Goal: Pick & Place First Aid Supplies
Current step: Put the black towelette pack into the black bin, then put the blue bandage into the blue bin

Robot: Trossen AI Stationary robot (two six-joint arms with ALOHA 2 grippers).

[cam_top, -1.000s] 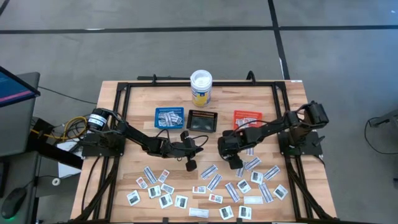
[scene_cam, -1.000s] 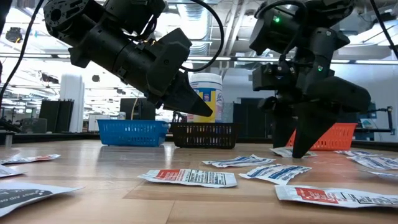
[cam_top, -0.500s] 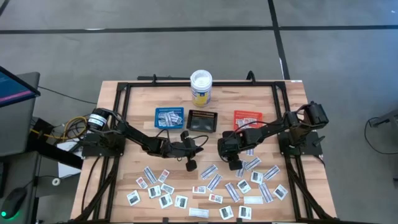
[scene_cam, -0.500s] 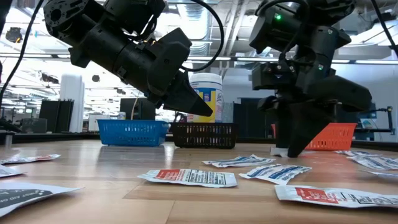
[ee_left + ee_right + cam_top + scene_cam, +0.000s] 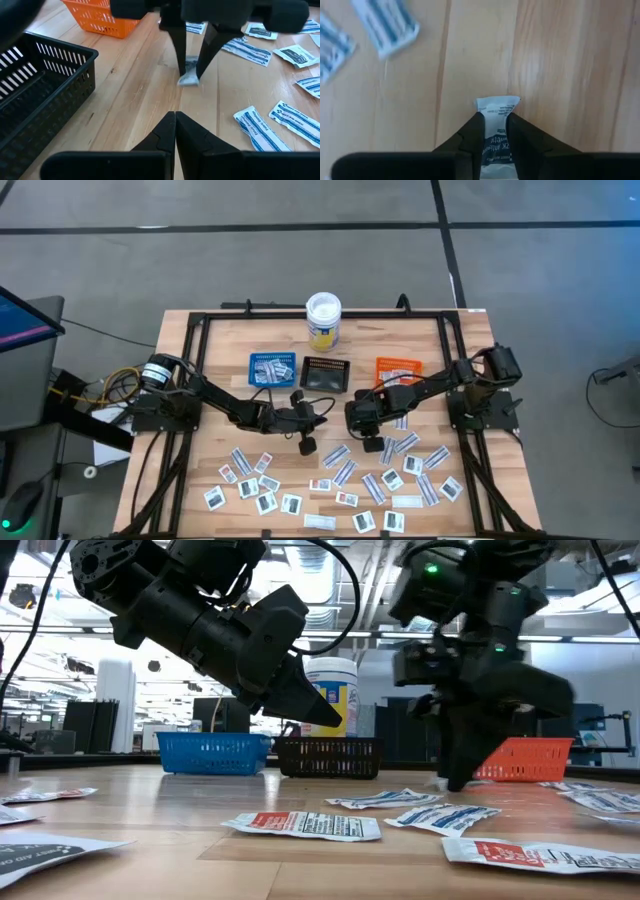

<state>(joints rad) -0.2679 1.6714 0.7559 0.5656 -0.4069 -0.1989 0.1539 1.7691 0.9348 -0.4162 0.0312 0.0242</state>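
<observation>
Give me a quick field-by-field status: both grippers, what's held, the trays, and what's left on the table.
right gripper: closed on a white packet, low over the table in front of the trays
left gripper: shut, empty, hovering mid-table
blue tray: holds packets
black tray: looks empty
orange tray: holds at least one packet
loose packets: many scattered along the near side
tub: upright behind the trays

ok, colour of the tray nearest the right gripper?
Orange tray, mesh-sided; clearest in the left wrist view, beyond the right gripper.
</observation>
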